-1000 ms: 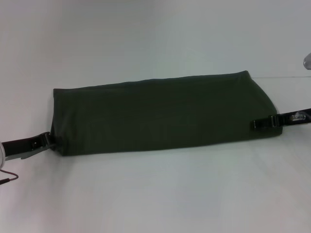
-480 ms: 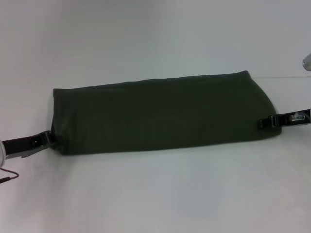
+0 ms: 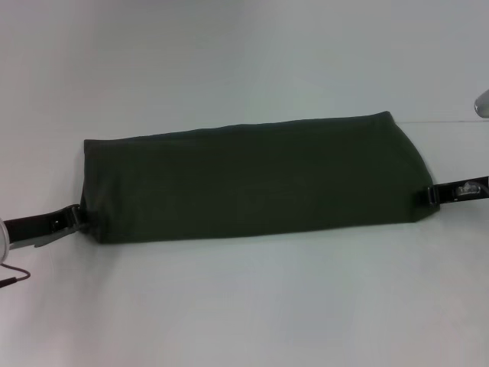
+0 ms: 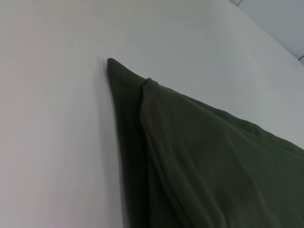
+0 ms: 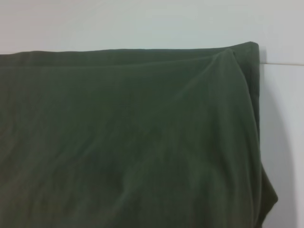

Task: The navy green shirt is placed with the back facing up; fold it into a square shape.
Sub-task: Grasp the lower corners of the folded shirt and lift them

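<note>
Right gripper (image 3: 434, 196), a slim black tool on a dark arm, lies at the right end of the navy green shirt (image 3: 252, 180), a large plain dark olive-green T-shirt of soft matte fabric, now folded into a long band across the middle of the white table (image 3: 244, 306). Over the last second this gripper has slid rightward along the cloth: 1 second ago its tip lay well onto the right end of the band, and now it sits at the very edge, near the near-right corner. Whether its fingers are parted or closed cannot be told, and no fabric rises with it. Left gripper (image 3: 76, 217), also black, sits at the near-left corner of the band, touching the edge, in the same place as 1 second ago; its finger spread cannot be told either.

The band itself has not shifted. The left wrist view shows stacked layers ending in a pointed corner; the right wrist view shows a smooth top layer with a doubled far edge. The move to the corner suggests that the lengthwise folds are finished and the right end is about to be gripped. Judged from the long shape, at least 1 crosswise fold remains to reach a square.

A thin dark cable (image 3: 14, 277) lies at the near-left edge, and a small grey object (image 3: 481, 103) shows at the far right; both sit well apart from the shirt. Nothing blocks a crosswise fold.
</note>
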Controlling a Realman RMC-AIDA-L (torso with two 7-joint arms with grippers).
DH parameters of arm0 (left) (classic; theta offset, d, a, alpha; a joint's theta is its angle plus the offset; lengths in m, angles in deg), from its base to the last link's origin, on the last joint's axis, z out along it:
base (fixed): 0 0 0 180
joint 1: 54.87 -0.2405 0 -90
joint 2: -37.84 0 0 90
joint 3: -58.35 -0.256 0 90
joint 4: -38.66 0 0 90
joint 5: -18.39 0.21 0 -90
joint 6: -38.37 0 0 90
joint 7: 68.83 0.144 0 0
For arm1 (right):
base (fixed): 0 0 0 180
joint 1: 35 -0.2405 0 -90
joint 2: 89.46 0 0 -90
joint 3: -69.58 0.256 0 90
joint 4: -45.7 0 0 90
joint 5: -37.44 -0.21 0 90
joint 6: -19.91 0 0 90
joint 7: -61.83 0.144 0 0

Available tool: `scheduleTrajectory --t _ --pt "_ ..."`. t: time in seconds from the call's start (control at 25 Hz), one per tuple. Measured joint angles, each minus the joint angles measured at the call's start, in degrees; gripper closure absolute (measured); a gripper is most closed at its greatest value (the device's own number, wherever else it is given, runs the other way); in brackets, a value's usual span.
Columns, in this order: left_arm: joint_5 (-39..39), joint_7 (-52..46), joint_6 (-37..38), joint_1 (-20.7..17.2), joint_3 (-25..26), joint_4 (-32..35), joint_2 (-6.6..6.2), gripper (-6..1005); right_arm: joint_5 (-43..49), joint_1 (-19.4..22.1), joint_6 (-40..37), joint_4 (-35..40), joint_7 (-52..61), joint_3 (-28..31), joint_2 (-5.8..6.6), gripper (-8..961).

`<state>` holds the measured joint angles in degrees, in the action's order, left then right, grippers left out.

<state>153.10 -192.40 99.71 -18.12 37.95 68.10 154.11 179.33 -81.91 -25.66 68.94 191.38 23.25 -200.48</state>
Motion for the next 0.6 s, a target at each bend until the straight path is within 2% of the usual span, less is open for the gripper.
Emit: scheduleTrajectory --t 0.12,0.32,0.6 --pt "-0.06 0.0 0.0 0.07 0.0 0.0 0.0 951 0.01 0.21 0.17 0.27 -0.37 -0.02 -0.14 702" --pt "-0.02 -0.21 0.18 0.09 0.0 0.11 -0.02 946 -0.24 1.29 -1.11 1.76 -0.64 0.33 -0.22 896" --pt "0.4 -0.69 3.69 -0.34 0.5 1.6 -0.47 938 -2.26 5.48 -9.56 10.04 -0.1 0.54 -0.94 923"
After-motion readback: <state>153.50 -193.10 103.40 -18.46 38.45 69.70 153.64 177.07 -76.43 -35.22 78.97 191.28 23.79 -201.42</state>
